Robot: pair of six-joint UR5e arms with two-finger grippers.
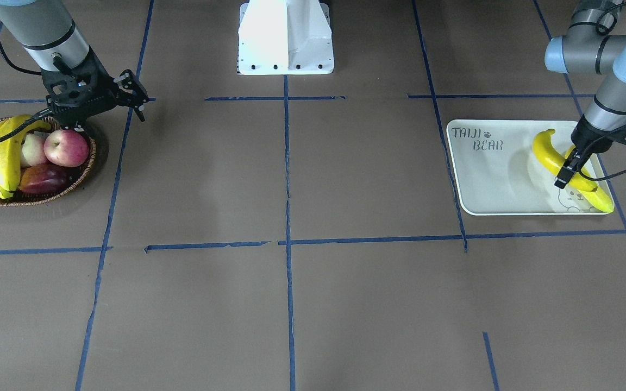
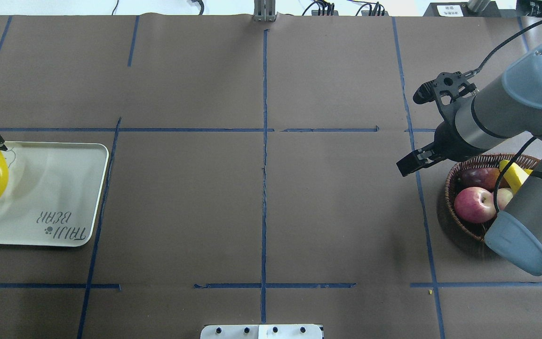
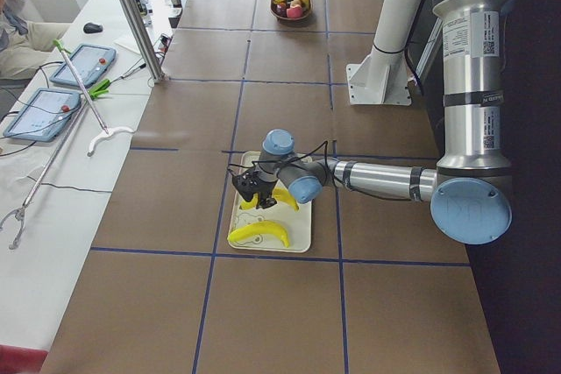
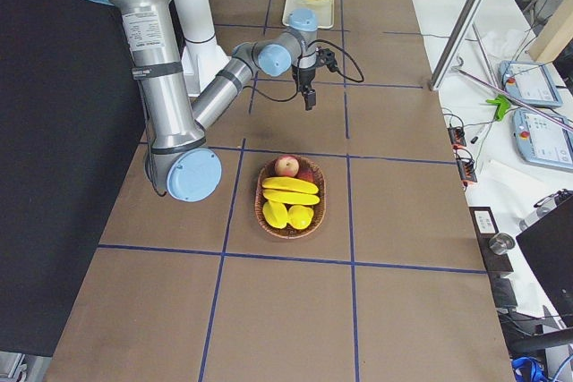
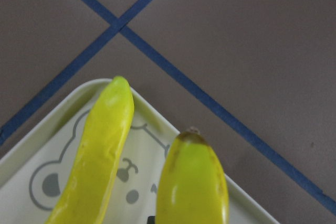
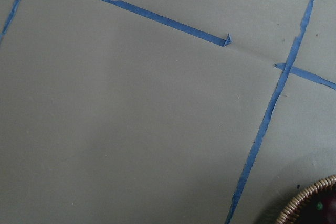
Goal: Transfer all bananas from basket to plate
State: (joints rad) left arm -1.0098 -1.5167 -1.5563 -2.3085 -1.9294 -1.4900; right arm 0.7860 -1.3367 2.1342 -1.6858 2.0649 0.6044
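Observation:
Two bananas are at the plate (image 1: 487, 179) near its bear print: one (image 1: 548, 153) held just above it in my left gripper (image 1: 600, 172), the other (image 1: 598, 200) lying along the plate's edge. That gripper hovers just over the plate, its fingers closed on the first banana. The left wrist view shows both bananas, one (image 5: 100, 150) flat on the plate (image 5: 31, 150) and one (image 5: 191, 182) close below the camera. Two more bananas (image 1: 3, 157) rest in the basket (image 1: 30, 201). My right gripper (image 2: 424, 161) hangs open and empty beside the basket (image 2: 450, 188).
A red apple (image 1: 66, 147), a dark red fruit (image 1: 44, 178) and lumpy yellow fruit (image 4: 288, 216) share the basket with the bananas. The white robot base (image 1: 286, 38) stands at the table's robot-side edge. Blue tape lines cross the brown table.

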